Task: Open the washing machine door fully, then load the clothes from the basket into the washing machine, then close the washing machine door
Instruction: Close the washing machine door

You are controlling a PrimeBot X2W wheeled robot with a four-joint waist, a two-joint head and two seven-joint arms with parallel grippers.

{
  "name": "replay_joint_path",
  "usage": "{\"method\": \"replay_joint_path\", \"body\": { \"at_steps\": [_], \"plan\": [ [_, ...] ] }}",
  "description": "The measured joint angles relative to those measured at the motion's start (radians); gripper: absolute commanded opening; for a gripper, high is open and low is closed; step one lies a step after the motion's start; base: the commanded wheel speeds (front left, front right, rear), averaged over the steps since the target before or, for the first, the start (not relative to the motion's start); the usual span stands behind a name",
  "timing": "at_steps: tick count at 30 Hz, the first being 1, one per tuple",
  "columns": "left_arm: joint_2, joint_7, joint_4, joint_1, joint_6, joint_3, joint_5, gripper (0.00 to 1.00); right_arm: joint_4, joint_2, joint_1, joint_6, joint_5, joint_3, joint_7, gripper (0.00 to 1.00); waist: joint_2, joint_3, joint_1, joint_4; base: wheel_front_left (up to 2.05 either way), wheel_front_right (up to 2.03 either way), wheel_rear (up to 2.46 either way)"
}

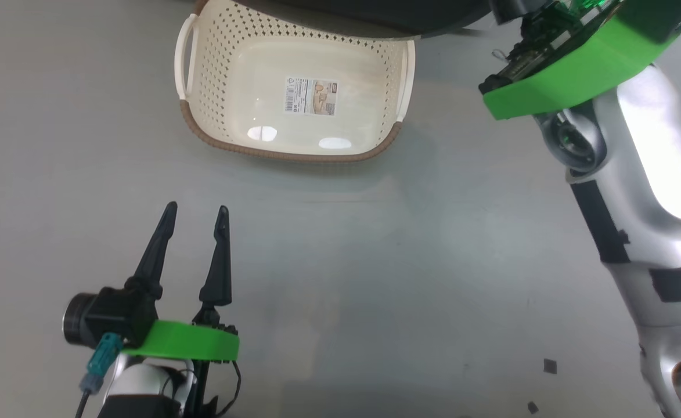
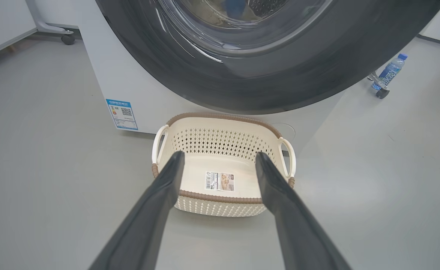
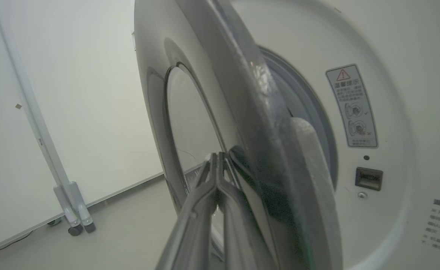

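Note:
The basket (image 1: 218, 75) sits on the grey floor with nothing in it but a label on its floor. It stands just in front of the washing machine (image 2: 103, 67). My left gripper (image 1: 196, 212) is open a short way in front of the basket (image 2: 220, 140) and holds nothing. The washing machine door (image 3: 204, 93) stands ajar, its black rim (image 2: 280, 75) hanging over the basket. My right gripper (image 3: 216, 156) is shut, its tips against the door's outer face. Through the glass a pale cream and blue shape (image 2: 235, 7), apparently the clothes, lies in the drum.
My right arm (image 1: 654, 174) reaches up along the right side. A water bottle (image 2: 390, 71) lies on the floor right of the machine. A wheeled white stand (image 3: 73, 221) is left of the door. A latch slot (image 3: 368, 178) sits on the machine's front.

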State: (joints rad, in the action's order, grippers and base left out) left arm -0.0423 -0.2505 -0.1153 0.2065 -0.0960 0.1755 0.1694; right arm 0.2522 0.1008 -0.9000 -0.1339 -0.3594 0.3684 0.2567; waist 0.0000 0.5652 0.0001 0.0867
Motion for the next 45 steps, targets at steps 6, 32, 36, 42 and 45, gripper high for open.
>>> {"method": "replay_joint_path", "body": {
  "at_steps": [6,32,36,42,45],
  "plan": [
    [0.0,0.0,0.014,0.0,0.0,0.014,-0.007,1.0,0.004,0.026,-0.056,0.0,0.007,-0.028,0.0,0.0,0.0,0.035,0.0,0.01,0.0,0.0,0.0],
    [0.002,0.0,0.066,0.04,0.001,0.116,-0.015,1.0,0.114,0.12,-0.292,-0.001,0.089,-0.148,0.005,0.0,0.0,0.161,0.0,0.104,0.0,0.0,0.0],
    [0.002,0.0,0.066,0.042,0.002,0.123,0.001,1.0,0.122,0.124,-0.298,-0.003,0.099,-0.147,0.005,0.0,0.0,0.164,0.0,0.113,0.0,0.0,0.0],
    [0.002,0.0,0.064,0.045,0.019,0.123,0.009,1.0,0.132,0.124,-0.298,-0.003,0.106,-0.139,0.006,0.0,0.0,0.156,0.0,0.108,0.0,0.0,0.0],
    [0.002,0.0,0.062,0.047,0.019,0.12,0.01,1.0,0.13,0.121,-0.294,-0.003,0.105,-0.135,0.006,0.0,0.0,0.149,0.0,0.099,0.0,0.0,0.0]
  ]
}}
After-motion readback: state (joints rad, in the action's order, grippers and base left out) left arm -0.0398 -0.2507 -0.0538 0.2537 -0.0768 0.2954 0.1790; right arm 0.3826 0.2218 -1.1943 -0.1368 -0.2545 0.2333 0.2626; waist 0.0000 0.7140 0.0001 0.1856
